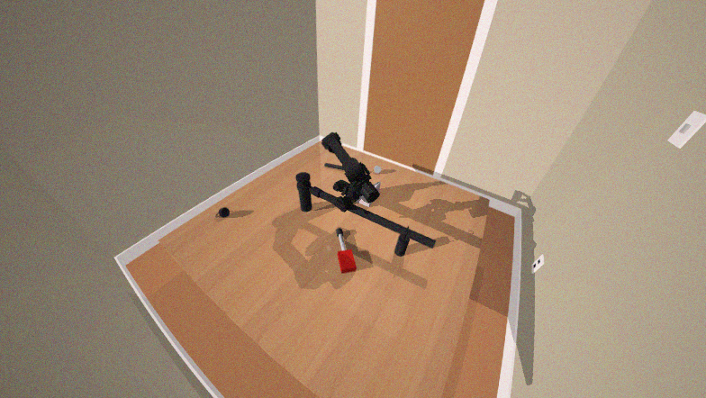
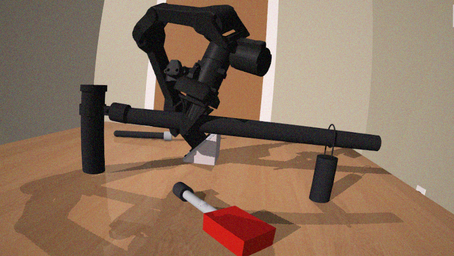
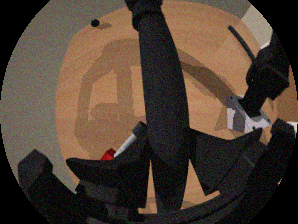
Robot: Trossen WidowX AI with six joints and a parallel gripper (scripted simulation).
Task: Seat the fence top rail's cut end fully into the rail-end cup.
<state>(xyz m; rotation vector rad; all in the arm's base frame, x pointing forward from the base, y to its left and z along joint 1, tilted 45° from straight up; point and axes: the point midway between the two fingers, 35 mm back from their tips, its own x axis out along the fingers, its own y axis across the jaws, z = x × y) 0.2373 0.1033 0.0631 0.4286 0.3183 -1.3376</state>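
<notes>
The black rail (image 1: 380, 221) (image 2: 279, 131) (image 3: 162, 85) runs through the wire loop (image 2: 333, 136) above the short post (image 1: 402, 244) (image 2: 323, 179). The rail's left end is inside the mouth of the end cup (image 1: 316, 191) (image 2: 119, 112) (image 3: 146, 15); how deep it sits is hidden. The cup hangs on the brace band (image 2: 84, 109), high on the big post (image 1: 304, 194) (image 2: 92, 143), a little below the post cap (image 1: 303, 176) (image 2: 93, 88). My gripper (image 1: 344, 204) (image 2: 190, 122) (image 3: 164, 131) is shut on the rail, nearer the cup than the loop. The rail slopes down toward the loop side.
A red-headed mallet (image 1: 346, 260) (image 2: 238, 222) (image 3: 108, 155) lies in front of the rail. A pale wedge-shaped mount (image 2: 208, 152) (image 3: 237, 117) stands at the arm's base. A dark rod (image 1: 333, 166) (image 2: 139, 134) (image 3: 241, 44) lies behind. A small black ball (image 1: 223, 212) (image 3: 95, 23) lies left of the big post.
</notes>
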